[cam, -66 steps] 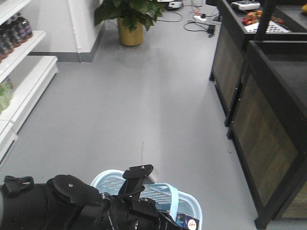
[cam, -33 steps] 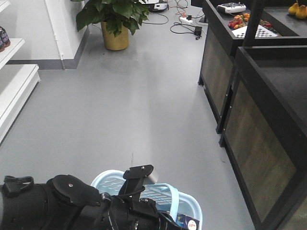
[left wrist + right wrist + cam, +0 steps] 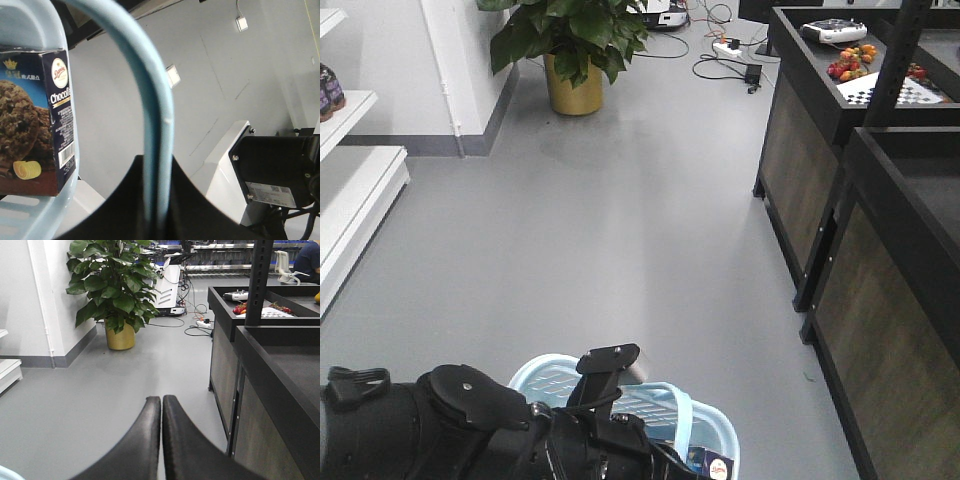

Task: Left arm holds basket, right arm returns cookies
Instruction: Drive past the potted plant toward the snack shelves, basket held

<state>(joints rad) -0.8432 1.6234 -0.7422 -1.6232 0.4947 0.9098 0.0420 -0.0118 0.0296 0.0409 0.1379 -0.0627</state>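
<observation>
The pale-blue basket (image 3: 548, 377) hangs at the bottom of the front view, partly behind my bulky black left arm (image 3: 460, 420). In the left wrist view my left gripper (image 3: 157, 162) is shut on the basket's strap handle (image 3: 150, 85), which arches up from between the jaws. The cookies (image 3: 35, 120), a navy carton picturing chocolate-chip cookies, lie inside the basket against its wall; one corner of the cookies (image 3: 716, 465) shows in the front view. My right gripper (image 3: 161, 401) is shut, empty, and points out over the floor. A sliver of the basket (image 3: 4, 473) shows at its lower left.
A potted plant (image 3: 570, 45) in a gold pot stands ahead by the wall. Black counters (image 3: 880, 210) line the right side, with fruit (image 3: 852, 62) on top. White shelves (image 3: 355, 190) run along the left. Cables and a power strip (image 3: 730, 48) lie on the far floor.
The surroundings have shifted in the front view: the left shelves slid mostly out of frame and the plant came nearer. My left arm and the basket keep the same place in the frame.
</observation>
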